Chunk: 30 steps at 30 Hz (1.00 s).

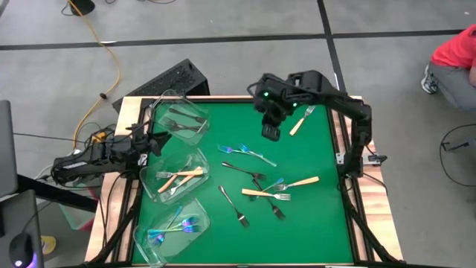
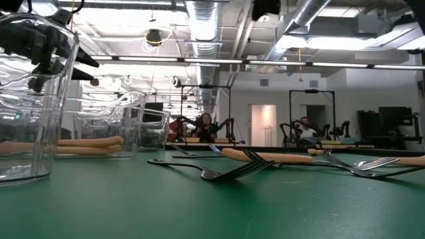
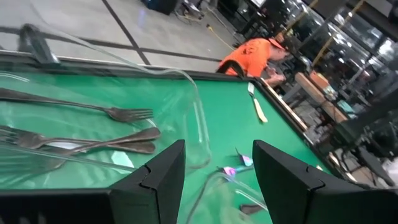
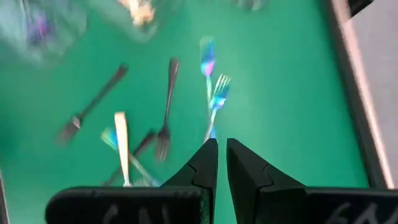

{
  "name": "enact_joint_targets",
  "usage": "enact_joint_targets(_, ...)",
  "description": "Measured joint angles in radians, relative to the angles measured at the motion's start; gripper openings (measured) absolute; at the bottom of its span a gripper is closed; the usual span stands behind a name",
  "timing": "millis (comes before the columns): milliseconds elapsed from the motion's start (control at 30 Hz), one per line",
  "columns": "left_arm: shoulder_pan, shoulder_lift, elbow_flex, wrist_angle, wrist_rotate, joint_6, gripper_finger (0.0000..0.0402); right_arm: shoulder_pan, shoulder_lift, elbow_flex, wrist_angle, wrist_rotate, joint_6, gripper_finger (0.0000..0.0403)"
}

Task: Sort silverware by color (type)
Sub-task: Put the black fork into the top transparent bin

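Slim metal forks (image 1: 256, 182) scattered on smooth green felt table (image 1: 312, 223), sorted into three clear plastic tubs (image 1: 178, 176).
Right gripper (image 4: 222, 146) nearly clenched, empty, above iridescent blue-purple forks (image 4: 211, 81); left gripper (image 3: 217, 155) partly open, empty, over dark-fork tub (image 3: 196, 106). Beyond: grey floor, person in orange.

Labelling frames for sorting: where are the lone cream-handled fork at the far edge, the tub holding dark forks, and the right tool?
cream-handled fork (image 1: 298, 125), high view, handle.
dark-fork tub (image 1: 201, 110), high view, rim.
right tool (image 4: 222, 152), right wrist view, between its fingertips.
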Motion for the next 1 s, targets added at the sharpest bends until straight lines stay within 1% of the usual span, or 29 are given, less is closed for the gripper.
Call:
enact_joint_targets(67,0.000,0.000,0.000,0.000,-0.027,-0.011,0.0172,0.012,-0.027,-0.066,0.008,-0.025,-0.046,0.0055)
enact_joint_targets(167,0.000,0.000,0.000,0.000,-0.098,-0.012,0.0172,0.048,-0.066,-0.180,-0.012,-0.049,-0.082,0.0055)
enact_joint_targets(233,0.000,0.000,0.000,0.000,-0.152,-0.014,0.0172,0.060,-0.106,-0.308,0.014,-0.054,-0.081,0.0055)
enact_joint_targets(300,0.000,0.000,0.000,0.000,-0.188,-0.017,0.0172,0.082,-0.148,-0.440,0.093,-0.055,-0.075,0.0055)
enact_joint_targets(367,0.000,0.000,0.000,0.002,-0.197,-0.030,0.0172,0.094,-0.203,-0.568,0.140,-0.055,-0.046,0.0055)
enact_joint_targets(467,0.000,0.000,0.000,-0.001,-0.178,-0.034,0.0172,0.114,-0.266,-0.746,0.233,-0.057,0.056,0.0055)
enact_joint_targets(600,0.000,0.000,0.000,-0.001,-0.172,-0.025,0.0172,0.158,-0.299,-0.939,0.422,-0.025,0.146,0.0055)
enact_joint_targets(700,0.000,0.000,0.000,-0.001,-0.179,-0.021,0.0172,0.193,-0.289,-1.026,0.565,-0.026,0.182,0.0055)
enact_joint_targets(767,0.000,0.000,0.000,-0.001,-0.179,-0.023,0.0172,0.213,-0.255,-1.060,0.652,-0.013,0.210,0.0056)
enact_joint_targets(900,0.000,0.000,0.000,-0.001,-0.162,-0.027,0.0172,0.242,-0.167,-1.081,0.799,0.002,0.221,0.0063)
enact_joint_targets(1000,0.000,0.000,0.000,-0.001,-0.152,-0.028,0.0172,0.256,-0.100,-1.079,0.907,0.002,0.254,0.0079)
